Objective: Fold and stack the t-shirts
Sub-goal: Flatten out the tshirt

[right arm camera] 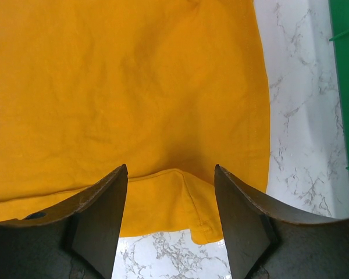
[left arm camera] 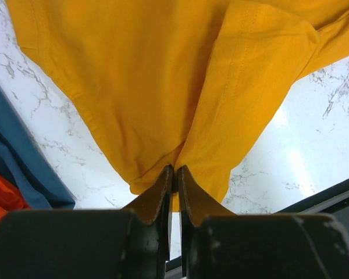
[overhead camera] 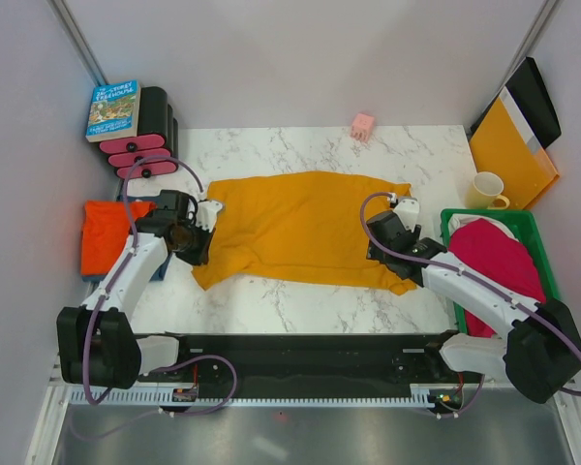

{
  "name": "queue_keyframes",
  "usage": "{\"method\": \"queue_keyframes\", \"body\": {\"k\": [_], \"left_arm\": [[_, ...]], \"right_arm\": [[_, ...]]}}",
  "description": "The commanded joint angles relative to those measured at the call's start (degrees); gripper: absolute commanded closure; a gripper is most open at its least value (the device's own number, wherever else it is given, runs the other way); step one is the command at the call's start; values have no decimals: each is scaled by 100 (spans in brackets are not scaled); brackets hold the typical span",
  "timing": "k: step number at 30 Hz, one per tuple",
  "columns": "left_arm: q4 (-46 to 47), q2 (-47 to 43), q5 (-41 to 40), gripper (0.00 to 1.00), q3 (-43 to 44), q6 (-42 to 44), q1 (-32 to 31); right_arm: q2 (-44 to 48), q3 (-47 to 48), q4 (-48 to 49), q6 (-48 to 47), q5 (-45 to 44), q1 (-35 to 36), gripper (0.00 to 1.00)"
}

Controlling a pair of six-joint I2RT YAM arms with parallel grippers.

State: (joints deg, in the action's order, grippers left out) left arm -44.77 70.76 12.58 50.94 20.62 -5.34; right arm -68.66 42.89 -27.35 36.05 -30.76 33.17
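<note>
The mustard-yellow t-shirt (overhead camera: 305,228) lies spread across the marble table. My left gripper (overhead camera: 201,228) is at the shirt's left edge. In the left wrist view its jaws (left arm camera: 175,170) are shut, pinching a fold of the yellow cloth (left arm camera: 163,87). My right gripper (overhead camera: 392,228) hovers over the shirt's right near corner. In the right wrist view it stands open (right arm camera: 170,168), its fingers astride a folded hem of the yellow shirt (right arm camera: 134,87). A red-orange t-shirt (overhead camera: 107,232) lies at the left on a dusty blue one (left arm camera: 17,168). The magenta-pink t-shirt (overhead camera: 499,257) fills the green basket (overhead camera: 523,218).
A book (overhead camera: 113,108) leans on a black and pink rack (overhead camera: 150,136) at the back left. A small pink object (overhead camera: 363,125) sits at the back edge. A cream mug (overhead camera: 487,190) and a yellow-orange folder (overhead camera: 513,155) stand at the back right.
</note>
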Motion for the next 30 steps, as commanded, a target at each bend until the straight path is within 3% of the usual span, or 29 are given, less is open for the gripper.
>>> {"method": "queue_keyframes", "body": {"k": [1,10,14,18,19,20,23,30], "left_arm": [[-31,104,157,86,65,-76,7],[48,280,227,80,-14,-58,7],[92,307,236,98,-23,-76,7],[109,342,228,98,-14,-94,7],[109,394,219,94,-22,-67,7],[109,447,166,80,-31,-67,7],[197,771,8,54,-171,38,7],[610,1124,-203,49,-409,144,16]], "right_arm": [[-51,272,160,121,18,14,31],[2,193,151,130,-17,14,31],[64,149,143,139,-53,23,31],[142,114,108,139,-105,14,31],[160,114,81,148,-114,23,31],[178,88,72,156,-123,14,31],[248,26,55,209,-114,14,31],[476,-71,-50,244,-149,5,31]]}}
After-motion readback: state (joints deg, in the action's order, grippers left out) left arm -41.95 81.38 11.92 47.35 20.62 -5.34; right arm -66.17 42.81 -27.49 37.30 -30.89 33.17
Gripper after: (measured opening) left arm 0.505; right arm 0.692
